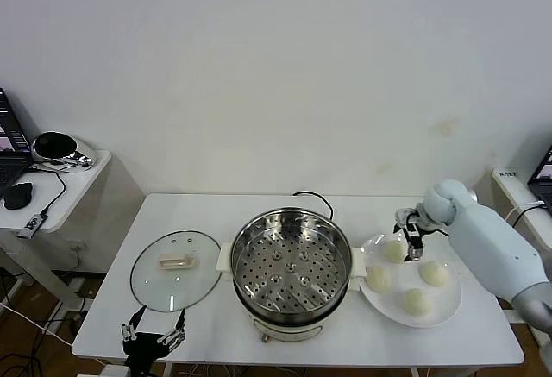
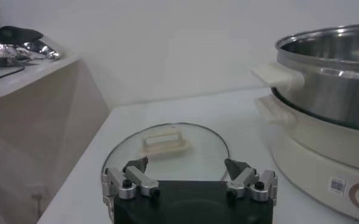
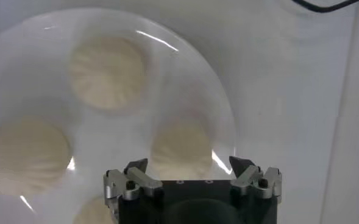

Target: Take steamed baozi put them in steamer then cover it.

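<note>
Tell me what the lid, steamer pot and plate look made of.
Cover: clear glass, likely; the table shows through it. Rim looks metal, handle cream plastic. Steamer: shiny stainless steel by its mirror reflections, with a perforated tray; base looks like cream plastic. Plate: glossy white, ceramic or melamine, can't tell which.

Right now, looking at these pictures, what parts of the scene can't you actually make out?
- Steamer tray: in the left wrist view the steel wall hides the inside.
- Fourth baozi: cut by the right wrist picture's edge and the right gripper.
- Plate far rim: in the head view the right gripper hangs over it.
- Left gripper: cut off at the head view's edge, near the cover.
</note>
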{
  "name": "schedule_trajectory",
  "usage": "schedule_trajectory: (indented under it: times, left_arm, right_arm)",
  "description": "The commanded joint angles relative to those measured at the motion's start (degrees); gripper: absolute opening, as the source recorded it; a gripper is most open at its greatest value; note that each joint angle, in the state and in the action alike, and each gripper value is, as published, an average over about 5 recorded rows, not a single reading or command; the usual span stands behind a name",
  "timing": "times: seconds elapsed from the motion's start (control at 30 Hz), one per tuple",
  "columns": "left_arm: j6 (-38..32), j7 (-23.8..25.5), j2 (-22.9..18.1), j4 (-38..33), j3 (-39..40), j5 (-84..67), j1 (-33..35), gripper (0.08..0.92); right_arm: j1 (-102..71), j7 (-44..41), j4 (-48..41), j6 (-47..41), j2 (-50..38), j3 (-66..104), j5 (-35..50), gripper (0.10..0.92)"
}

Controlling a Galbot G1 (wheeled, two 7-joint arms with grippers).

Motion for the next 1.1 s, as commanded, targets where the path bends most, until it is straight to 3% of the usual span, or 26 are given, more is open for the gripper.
schedule_trajectory:
  times: [0.03,0.5,0.8,1.1]
  left_arm:
    - [-0.01,0.08,-0.07,-0.6,0.24,0.79,0.42,0.823]
    - [-0.05,-0.07,-0.24,-0.57,0.47,0.98,0.81,0.823]
    - [-0.05,-0.05,-0.19,-0.26,0.58,1.02,0.67,0.823]
    - [-0.03,-0.05,-0.26,-0.07,1.0,1.23,0.64,0.823]
  right_arm:
    - [1.16,-0.53,-2.57,0.78,1.7,-0.91,-1.18,0.823]
    - [0.21,0.3,-2.46,0.32,1.36,-0.5,-1.04,0.816]
    - [0.09,1.36,-2.79,-0.51,1.13,-0.28,-0.28,0.653]
    - [0.49,1.52,-2.1,-1.33,0.29,-0.14,2.32,0.609]
